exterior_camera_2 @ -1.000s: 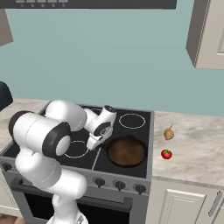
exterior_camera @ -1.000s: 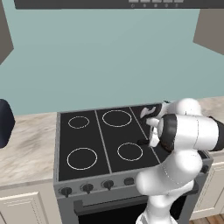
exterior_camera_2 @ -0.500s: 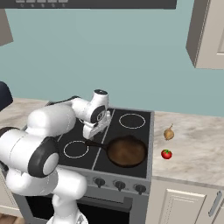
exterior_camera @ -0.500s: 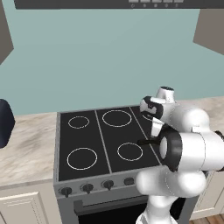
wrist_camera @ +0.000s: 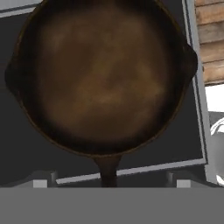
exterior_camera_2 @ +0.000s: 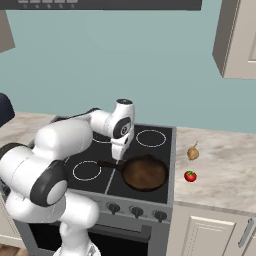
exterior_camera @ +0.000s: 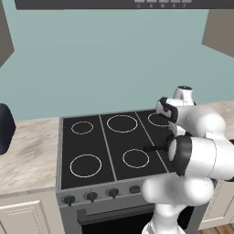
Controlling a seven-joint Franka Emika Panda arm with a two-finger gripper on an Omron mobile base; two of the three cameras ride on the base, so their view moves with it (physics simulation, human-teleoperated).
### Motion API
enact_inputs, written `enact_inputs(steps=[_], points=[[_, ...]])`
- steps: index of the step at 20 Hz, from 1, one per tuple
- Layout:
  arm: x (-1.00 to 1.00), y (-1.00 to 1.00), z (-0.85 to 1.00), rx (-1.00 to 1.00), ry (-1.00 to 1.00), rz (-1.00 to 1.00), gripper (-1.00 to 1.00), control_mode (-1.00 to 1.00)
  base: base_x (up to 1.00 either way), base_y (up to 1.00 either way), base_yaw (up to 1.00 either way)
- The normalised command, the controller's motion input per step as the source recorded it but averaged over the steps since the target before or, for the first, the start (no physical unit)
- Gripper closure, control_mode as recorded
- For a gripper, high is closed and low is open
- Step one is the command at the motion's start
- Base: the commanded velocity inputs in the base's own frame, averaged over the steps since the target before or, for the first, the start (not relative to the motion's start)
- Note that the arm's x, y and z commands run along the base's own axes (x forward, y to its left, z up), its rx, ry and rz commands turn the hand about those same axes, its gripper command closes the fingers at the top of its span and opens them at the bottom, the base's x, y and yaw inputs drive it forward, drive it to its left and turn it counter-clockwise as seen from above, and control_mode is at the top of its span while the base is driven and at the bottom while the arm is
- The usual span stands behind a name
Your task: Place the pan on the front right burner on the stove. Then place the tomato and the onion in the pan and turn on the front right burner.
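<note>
The pan (exterior_camera_2: 145,173) sits flat on the front right corner of the stove (exterior_camera_2: 90,150), covering the front right burner, with its thin handle (exterior_camera_2: 106,164) pointing left. In the hand view the pan (wrist_camera: 103,78) lies directly below, brown inside, handle (wrist_camera: 107,168) toward the bottom. My gripper (exterior_camera_2: 119,154) hangs a little above the handle, open, with nothing held; its fingertips (wrist_camera: 40,182) stand wide apart. The tomato (exterior_camera_2: 190,176) and the onion (exterior_camera_2: 193,152) rest on the counter right of the stove, the onion farther back.
A row of dark knobs (exterior_camera_2: 136,211) runs along the stove's steel front. A dark blue object (exterior_camera: 3,128) stands on the left counter. The marble counter (exterior_camera_2: 225,175) stretches right of the stove under a wall cabinet (exterior_camera_2: 240,40).
The gripper has let go of the pan's handle, opened wide, and risen above it. The pan has stayed in place on the front right of the stove.
</note>
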Motion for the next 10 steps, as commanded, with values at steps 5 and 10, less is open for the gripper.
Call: enact_inputs(steps=[5, 10], points=[[0.13, -0.74, 0.21, 0.00, 0.02, 0.40, -1.00, -1.00, 0.00, 0.00, 0.00], [0.12, -0.61, 0.22, -0.01, 0.01, 0.39, -1.00, -1.00, 0.00, 0.00, 0.00]])
